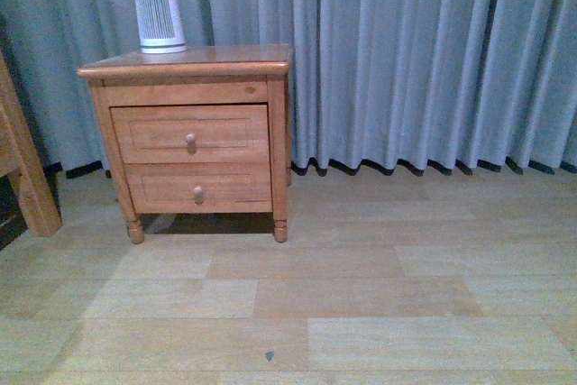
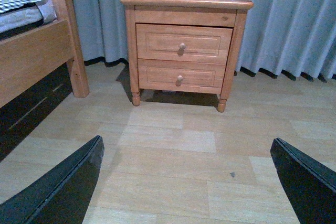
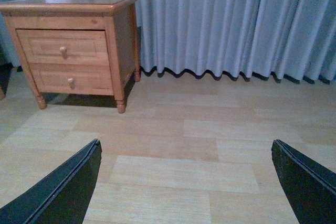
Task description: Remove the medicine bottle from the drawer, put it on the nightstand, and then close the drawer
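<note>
I am at the very start: the nightstand (image 1: 225,54) stands well off from me, and its drawer (image 1: 144,134), the taller upper one, sits flush in the frame, shut, so opening it is the step in hand. The medicine bottle shows in no view; I judge it lies inside that drawer. My left gripper (image 2: 186,139) and right gripper (image 3: 185,141) both hang above bare floor, well short of the nightstand, jaws spread wide with nothing between them. The next move calls for closing in on the nightstand and pinching the drawer's round wooden knob (image 1: 190,140), a small smooth ball at the centre of the panelled front that offers little to grip, then pulling straight out. The nightstand is glossy honey-brown wood with a rounded overhanging top and short turned feet. A shallower drawer (image 1: 234,188) sits under the taller one, and a white ribbed cylindrical appliance (image 1: 159,15) stands on the top, near its back left corner.
</note>
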Tool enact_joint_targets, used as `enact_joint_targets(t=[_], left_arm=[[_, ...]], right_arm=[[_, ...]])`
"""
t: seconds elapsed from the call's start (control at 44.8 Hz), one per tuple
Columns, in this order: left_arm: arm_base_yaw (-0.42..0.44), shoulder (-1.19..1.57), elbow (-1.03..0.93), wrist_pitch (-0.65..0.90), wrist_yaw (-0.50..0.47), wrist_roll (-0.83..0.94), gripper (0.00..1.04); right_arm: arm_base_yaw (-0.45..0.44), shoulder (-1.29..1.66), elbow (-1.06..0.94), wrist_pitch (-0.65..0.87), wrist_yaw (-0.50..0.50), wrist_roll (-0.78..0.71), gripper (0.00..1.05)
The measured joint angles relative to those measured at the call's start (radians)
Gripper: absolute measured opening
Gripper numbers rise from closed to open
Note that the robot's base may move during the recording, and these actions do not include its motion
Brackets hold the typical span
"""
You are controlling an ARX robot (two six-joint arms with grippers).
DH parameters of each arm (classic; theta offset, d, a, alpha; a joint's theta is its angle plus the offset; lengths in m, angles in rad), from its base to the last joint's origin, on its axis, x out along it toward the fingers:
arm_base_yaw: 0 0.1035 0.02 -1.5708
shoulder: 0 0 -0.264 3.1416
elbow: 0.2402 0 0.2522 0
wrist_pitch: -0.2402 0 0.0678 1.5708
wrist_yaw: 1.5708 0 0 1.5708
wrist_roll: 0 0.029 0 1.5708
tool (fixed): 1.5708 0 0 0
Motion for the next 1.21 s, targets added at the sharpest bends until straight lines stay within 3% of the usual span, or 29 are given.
enact_joint_targets(t=[1.206], left_arm=[[0.0, 0.0, 0.0, 0.0, 0.0, 0.0, 0.98]], right_arm=[[0.0, 0.0, 0.0, 0.0, 0.0, 0.0, 0.98]])
